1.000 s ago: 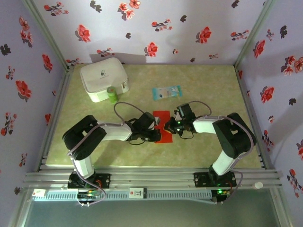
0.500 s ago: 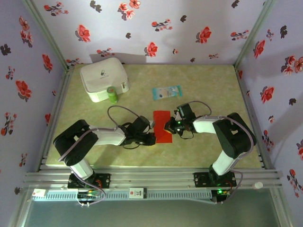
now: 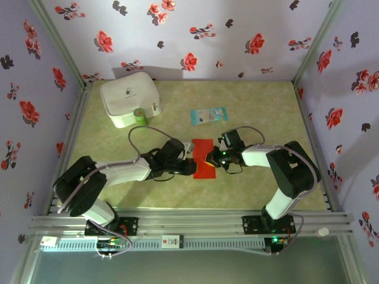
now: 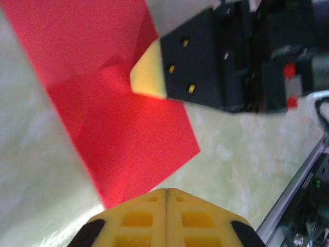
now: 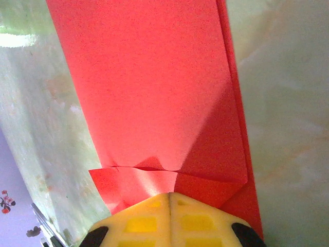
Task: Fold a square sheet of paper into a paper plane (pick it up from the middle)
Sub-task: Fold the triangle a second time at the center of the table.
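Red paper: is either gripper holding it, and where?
Nothing is held. Both are shut, with no paper between the fingers. The right gripper rests its closed tip on the red paper near a crease; the left gripper sits by its corner.

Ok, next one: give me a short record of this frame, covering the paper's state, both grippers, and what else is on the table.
paper: red sheet, partly folded, creased, lying flat on the table
left gripper: shut, tip at the sheet's edge, nothing between the fingers
right gripper: shut, tip pressing down on the sheet
other items: white case with a small green object beside it, pale blue packet, all apart from the sheet
plane: not yet formed
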Controlling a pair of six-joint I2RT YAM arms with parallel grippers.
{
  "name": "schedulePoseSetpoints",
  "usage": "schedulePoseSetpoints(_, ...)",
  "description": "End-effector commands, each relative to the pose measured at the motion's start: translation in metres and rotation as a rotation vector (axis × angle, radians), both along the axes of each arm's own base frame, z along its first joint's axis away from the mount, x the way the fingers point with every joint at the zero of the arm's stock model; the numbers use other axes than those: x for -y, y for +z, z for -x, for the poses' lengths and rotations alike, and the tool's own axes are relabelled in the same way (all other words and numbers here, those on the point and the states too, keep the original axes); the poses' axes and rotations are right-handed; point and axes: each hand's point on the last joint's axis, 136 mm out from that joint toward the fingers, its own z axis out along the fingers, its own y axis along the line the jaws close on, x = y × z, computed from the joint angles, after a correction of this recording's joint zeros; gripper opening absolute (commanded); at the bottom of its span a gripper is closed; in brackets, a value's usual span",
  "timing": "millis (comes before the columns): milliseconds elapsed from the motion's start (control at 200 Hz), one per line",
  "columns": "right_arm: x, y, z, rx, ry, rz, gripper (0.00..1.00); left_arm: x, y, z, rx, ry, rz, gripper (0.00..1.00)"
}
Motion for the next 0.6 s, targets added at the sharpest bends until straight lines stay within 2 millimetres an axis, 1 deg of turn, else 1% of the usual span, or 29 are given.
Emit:
schedulePoseSetpoints(0, 0.023, -0.022, 0.011, -0.068, -0.039, 0.108, 0.0, 0.015, -0.003, -0.01, 0.009, -0.038, -0.002, 0.0)
schedulePoseSetpoints(140, 0.022, -0.022, 0.01, -0.068, -0.041, 0.105, 0.0, 0.021, -0.016, -0.021, 0.009, -0.036, -0.034, 0.0)
schedulePoseSetpoints(210, 0.021, -0.02, 0.01, -0.065, -0.04, 0.098, 0.0, 0.019, -0.026, -0.024, 0.002, -0.032, -0.066, 0.0)
schedulePoseSetpoints(345, 0.021, -0.017, 0.009, -0.057, -0.04, 0.094, 0.0, 0.014, -0.047, -0.019, -0.031, -0.04, -0.113, 0.0)
schedulePoseSetpoints(465, 0.018, -0.013, 0.006, -0.048, -0.038, 0.083, 0.0, 0.003, -0.068, -0.014, -0.069, -0.028, -0.172, 0.0)
schedulePoseSetpoints(595, 0.013, 0.001, -0.002, -0.018, -0.026, 0.06, 0.0, -0.007, -0.086, -0.006, -0.109, -0.018, -0.21, 0.0)
